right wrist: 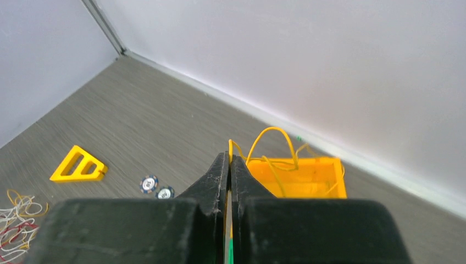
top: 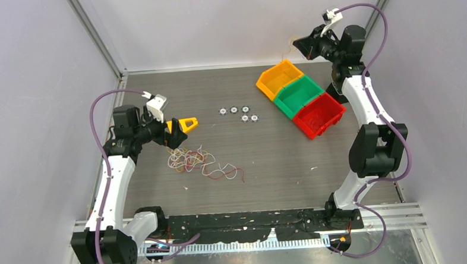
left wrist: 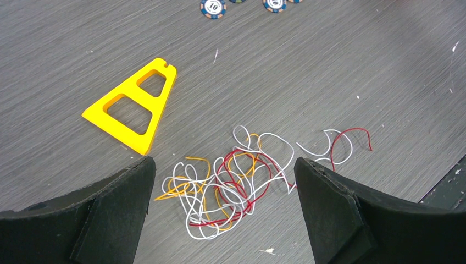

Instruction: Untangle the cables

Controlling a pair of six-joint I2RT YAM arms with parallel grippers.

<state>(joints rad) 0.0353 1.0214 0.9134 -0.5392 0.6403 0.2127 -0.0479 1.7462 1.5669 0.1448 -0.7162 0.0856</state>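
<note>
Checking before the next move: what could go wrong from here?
1. Right claw is shut on a yellow wire arcing above the orange bin; released, it might spring over the rim.
2. Left claw hangs open over the tangle, where red, white and yellow strands interweave; closing could pinch several and tighten it.
3. The triangle lies close beside it and could get dragged along.

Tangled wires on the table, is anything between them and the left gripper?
Nothing visible. The open left gripper hangs over the tangle of thin white, red and orange wires; the yellow plastic triangle lies aside.
</note>
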